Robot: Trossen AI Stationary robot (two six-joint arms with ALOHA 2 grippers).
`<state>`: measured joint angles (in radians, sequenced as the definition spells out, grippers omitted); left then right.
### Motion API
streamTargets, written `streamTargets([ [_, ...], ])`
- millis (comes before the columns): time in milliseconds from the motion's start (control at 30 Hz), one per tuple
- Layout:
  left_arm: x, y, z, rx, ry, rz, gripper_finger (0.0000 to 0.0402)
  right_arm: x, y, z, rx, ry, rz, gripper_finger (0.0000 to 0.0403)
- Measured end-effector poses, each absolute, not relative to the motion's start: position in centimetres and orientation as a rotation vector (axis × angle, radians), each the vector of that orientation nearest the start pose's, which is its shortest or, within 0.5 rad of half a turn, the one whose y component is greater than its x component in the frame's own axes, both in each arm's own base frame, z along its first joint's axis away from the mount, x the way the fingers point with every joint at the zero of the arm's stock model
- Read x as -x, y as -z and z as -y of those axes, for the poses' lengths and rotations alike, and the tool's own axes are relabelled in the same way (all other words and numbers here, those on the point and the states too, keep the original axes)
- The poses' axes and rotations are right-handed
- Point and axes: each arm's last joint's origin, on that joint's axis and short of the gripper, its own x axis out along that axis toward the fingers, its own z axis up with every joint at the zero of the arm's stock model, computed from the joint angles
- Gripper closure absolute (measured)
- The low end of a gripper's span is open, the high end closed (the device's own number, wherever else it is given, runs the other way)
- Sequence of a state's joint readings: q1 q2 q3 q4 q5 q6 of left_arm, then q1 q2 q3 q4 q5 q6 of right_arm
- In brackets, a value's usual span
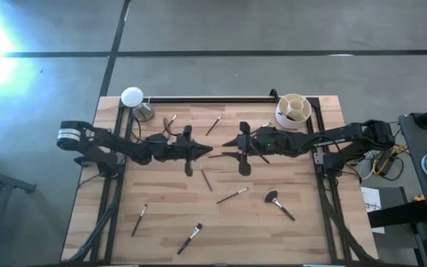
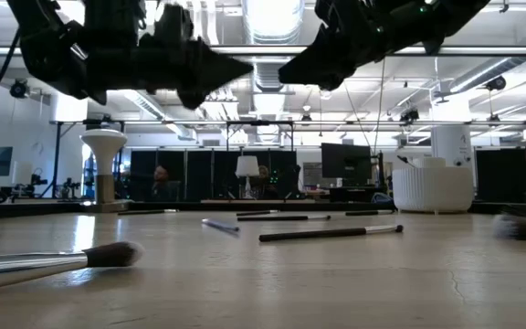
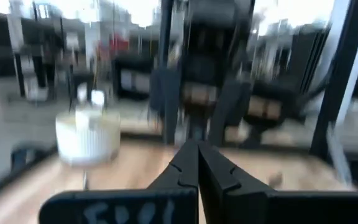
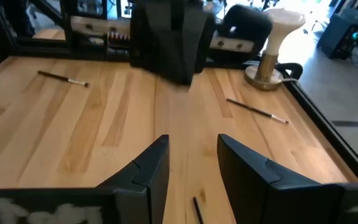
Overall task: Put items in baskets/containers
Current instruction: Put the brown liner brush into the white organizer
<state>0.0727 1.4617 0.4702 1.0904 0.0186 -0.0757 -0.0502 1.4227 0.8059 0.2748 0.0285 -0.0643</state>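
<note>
wooden table [image 1: 161,215] holds scattered brushes [image 1: 231,196] near cup [image 1: 292,111].

**Four cameras, one table**

The high view looks straight down from well above, taking in the whole table [image 1: 161,215] and both arms, the left arm at nine o'clock and the right at three o'clock.

The low view sits at table height and looks level across the wood into the room, very close to one brush [image 2: 53,263]; the arms enter from twelve o'clock.

The left wrist view looks forward past the left tool [image 3: 197,163] toward the cream cup [image 3: 87,138], which the high and low views share.

The right wrist view looks down past the right tool [image 4: 193,163] onto the planks and the white disc on its brass stand [image 4: 272,43], shared with the high view.
</note>
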Motion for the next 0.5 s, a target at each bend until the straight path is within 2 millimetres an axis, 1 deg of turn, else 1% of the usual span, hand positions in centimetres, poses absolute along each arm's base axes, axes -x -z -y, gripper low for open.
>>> streamTargets([
  [200, -25.7, -18.5, -1.7, 0.096, -0.077, -0.277, 0.0401, -30.1, -24.3, 1.6, 0.06, 0.067, -0.341, 0.0271],
  [367, -24.1, -16.2, -1.4, 0.151, -0.112, -0.583, 0.0401, -30.1, -24.3, 1.6, 0.06, 0.067, -0.341, 0.0271],
  [500, -23.3, -14.6, -0.6, 0.142, -0.093, -0.765, 0.0401, -30.1, -24.3, 1.6, 0.06, 0.067, -0.341, 0.0271],
])
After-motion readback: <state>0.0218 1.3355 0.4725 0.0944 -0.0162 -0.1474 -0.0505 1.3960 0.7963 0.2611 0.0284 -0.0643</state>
